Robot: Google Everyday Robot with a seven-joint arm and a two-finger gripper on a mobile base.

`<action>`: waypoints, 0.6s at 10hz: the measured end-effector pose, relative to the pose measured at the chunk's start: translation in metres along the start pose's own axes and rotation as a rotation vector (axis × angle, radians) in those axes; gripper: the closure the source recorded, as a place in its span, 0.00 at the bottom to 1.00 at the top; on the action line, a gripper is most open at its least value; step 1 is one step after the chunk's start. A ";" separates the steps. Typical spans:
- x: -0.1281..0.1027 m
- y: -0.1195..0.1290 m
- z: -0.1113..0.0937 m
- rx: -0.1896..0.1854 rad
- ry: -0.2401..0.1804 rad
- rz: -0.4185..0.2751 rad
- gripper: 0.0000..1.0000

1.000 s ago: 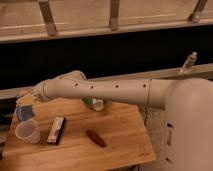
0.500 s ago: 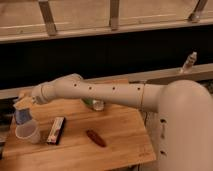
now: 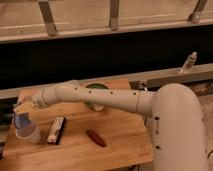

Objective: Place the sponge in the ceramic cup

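The white ceramic cup (image 3: 30, 134) stands near the left edge of the wooden table (image 3: 120, 145). The light-blue sponge (image 3: 21, 120) hangs upright right above the cup, with its lower end at or just inside the rim. My gripper (image 3: 21, 111) is directly above the cup, at the end of the white arm reaching in from the right, and is shut on the sponge's top. The sponge hides part of the cup's rim.
A flat black-and-white bar (image 3: 56, 130) lies just right of the cup. A dark red elongated object (image 3: 95, 138) lies further right. A green bowl (image 3: 98, 89) sits at the table's back, partly hidden behind the arm. The robot's white body (image 3: 177, 130) fills the right side.
The gripper has moved left and down with the sponge, bringing it from higher above the cup to right over its mouth.
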 end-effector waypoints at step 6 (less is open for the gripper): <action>0.019 0.002 0.013 -0.053 -0.062 0.008 1.00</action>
